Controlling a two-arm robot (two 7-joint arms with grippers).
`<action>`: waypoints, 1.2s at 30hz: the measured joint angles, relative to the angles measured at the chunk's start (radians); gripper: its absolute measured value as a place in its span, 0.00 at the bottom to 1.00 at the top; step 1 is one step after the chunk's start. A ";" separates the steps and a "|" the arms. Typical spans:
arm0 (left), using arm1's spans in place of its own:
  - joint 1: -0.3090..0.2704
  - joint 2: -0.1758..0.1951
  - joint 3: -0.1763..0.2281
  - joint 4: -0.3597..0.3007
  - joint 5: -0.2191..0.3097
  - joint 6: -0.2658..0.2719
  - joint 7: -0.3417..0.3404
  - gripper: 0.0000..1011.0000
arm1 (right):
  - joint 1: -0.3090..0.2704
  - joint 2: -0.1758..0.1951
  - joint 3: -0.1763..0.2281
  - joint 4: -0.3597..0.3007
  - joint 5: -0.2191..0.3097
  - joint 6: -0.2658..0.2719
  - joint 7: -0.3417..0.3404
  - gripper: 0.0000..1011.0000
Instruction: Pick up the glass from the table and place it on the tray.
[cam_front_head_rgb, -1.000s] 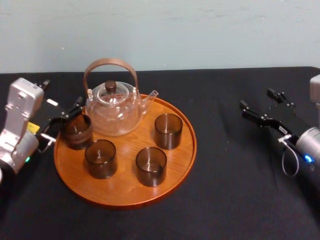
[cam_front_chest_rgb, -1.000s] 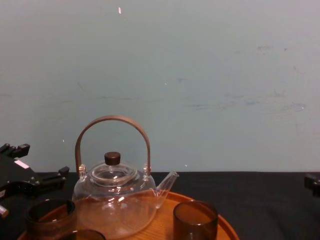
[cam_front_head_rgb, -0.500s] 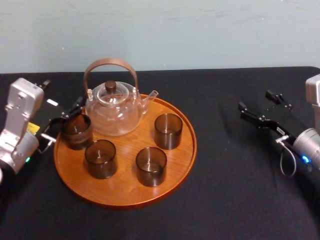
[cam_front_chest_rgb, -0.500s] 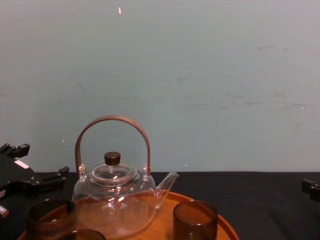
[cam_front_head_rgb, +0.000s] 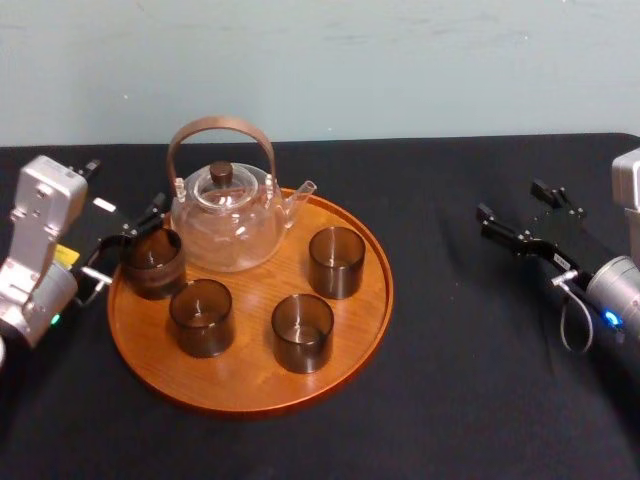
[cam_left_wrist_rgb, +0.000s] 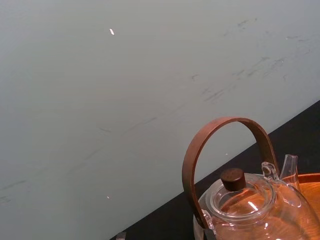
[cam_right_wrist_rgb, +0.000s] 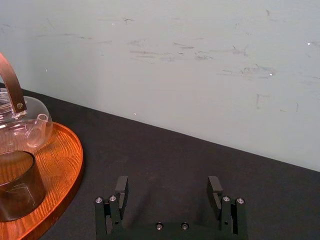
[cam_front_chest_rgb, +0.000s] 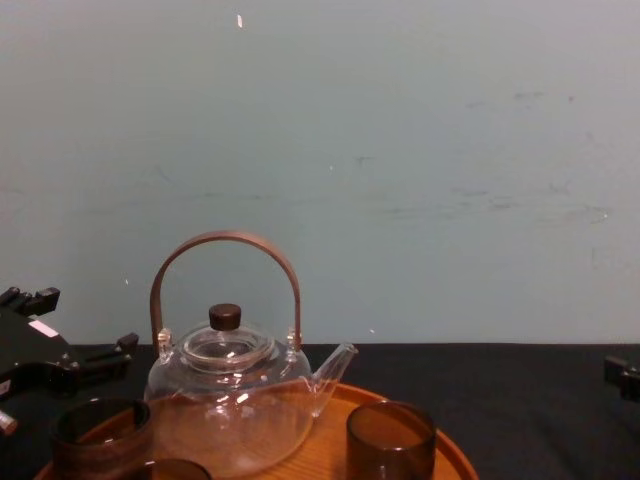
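Note:
The round wooden tray (cam_front_head_rgb: 350, 340) holds several smoky brown tumblers. The glass (cam_front_head_rgb: 153, 262) stands upright on the tray's left edge, just in front of the teapot (cam_front_head_rgb: 225, 212). My left gripper (cam_front_head_rgb: 125, 245) is open, with nothing between its fingers. In the chest view the left gripper (cam_front_chest_rgb: 75, 340) sits slightly above and behind the glass (cam_front_chest_rgb: 100, 435). My right gripper (cam_front_head_rgb: 512, 203) hovers open over the black cloth, well right of the tray. Its fingers (cam_right_wrist_rgb: 121, 189) hold nothing.
Other tumblers stand on the tray at front left (cam_front_head_rgb: 201, 317), front centre (cam_front_head_rgb: 302, 332) and right (cam_front_head_rgb: 337, 262). The teapot's arched brown handle (cam_left_wrist_rgb: 225, 122) rises high. Black cloth (cam_front_head_rgb: 480, 380) covers the table. A pale wall stands behind.
The right gripper has dropped slightly. The left gripper and the glass have not moved.

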 joint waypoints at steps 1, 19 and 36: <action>0.000 0.000 0.000 0.000 0.000 0.000 0.000 0.99 | 0.000 0.000 0.000 0.000 0.000 0.000 0.000 0.99; 0.000 0.000 0.000 0.000 0.000 0.000 0.000 0.99 | -0.001 0.001 0.000 -0.002 0.002 0.000 0.000 0.99; 0.000 0.000 0.000 0.000 0.000 0.000 0.000 0.99 | -0.001 0.001 0.000 -0.002 0.002 0.000 0.000 0.99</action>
